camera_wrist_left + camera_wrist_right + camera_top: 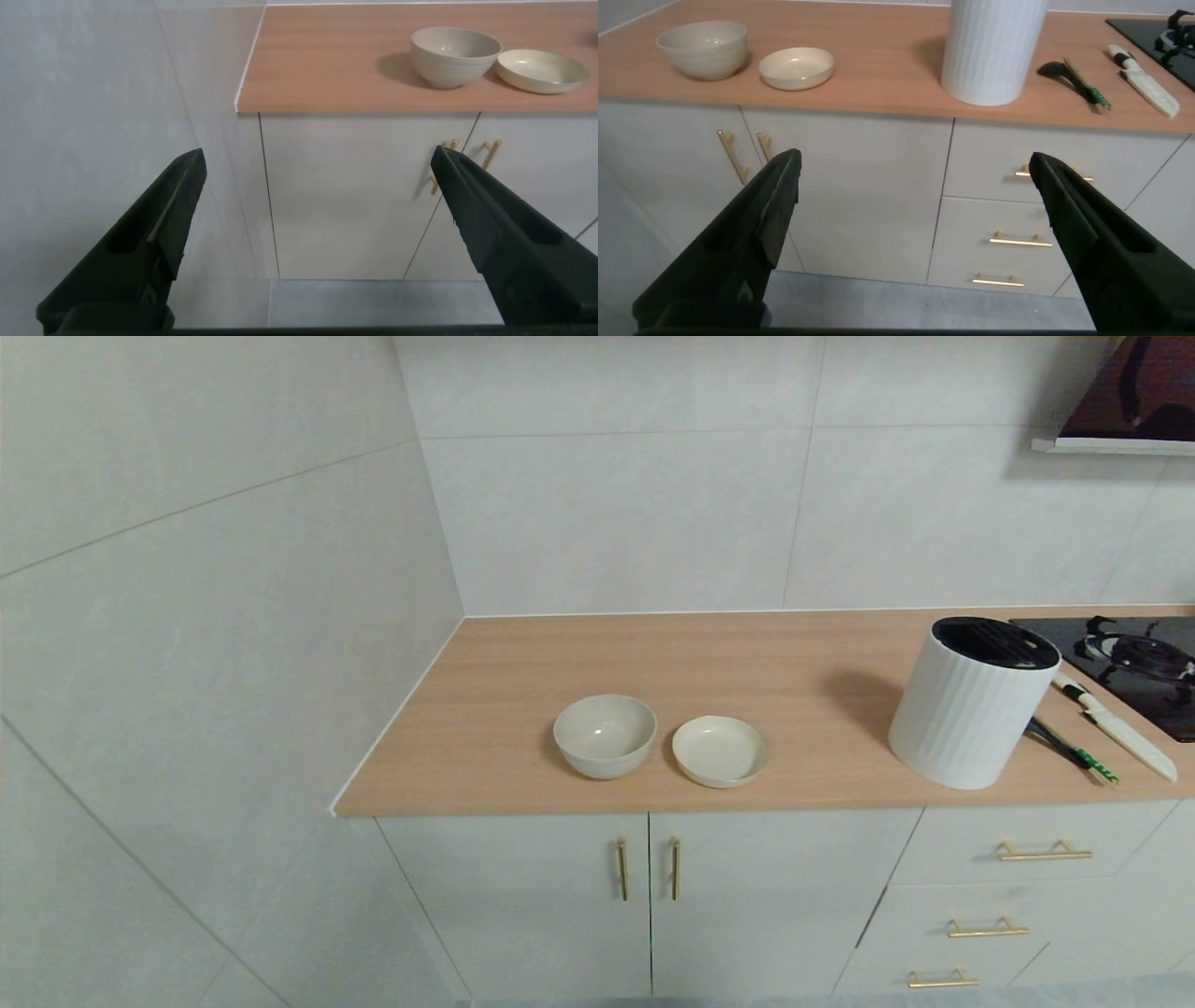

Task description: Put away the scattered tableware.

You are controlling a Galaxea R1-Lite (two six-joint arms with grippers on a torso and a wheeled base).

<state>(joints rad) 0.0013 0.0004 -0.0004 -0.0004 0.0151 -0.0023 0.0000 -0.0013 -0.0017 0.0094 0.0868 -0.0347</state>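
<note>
**Tableware on the counter, both tools wide and empty**

A wooden counter (pixel 523 681) runs along a tiled wall (pixel 616 513) above pale cabinets. Near its front edge, roughly in the middle of the head view, stands a cream bowl (pixel 604 735), upright and empty. Just beside it, on the robot's right, lies a shallow dish (pixel 720 750) of the same colour. The two sit close together, but their rims do not touch.

Well apart from them, further to the right, stands a white ribbed holder (pixel 971 705) with a black slotted top. Beyond it on the right, some thin dark utensils (pixel 1074 751) with green-patterned ends lie flat on the wood, one end close against the holder's base. A white-bladed knife (pixel 1116 726) lies alongside them, nearer the black gas hob (pixel 1134 663).

Below the bowl and dish are two cabinet doors (pixel 647 896) with upright gold handles. Drawers (pixel 990 859) with horizontal gold handles sit under the holder.

The left tool (pixel 316 159) is above counter height and faces the cabinet front near the wall. Its fingers are spread wide and hold nothing. The right tool (pixel 913 159) is also above the counter's edge, facing the doors and drawers. It too is spread wide and empty.
</note>
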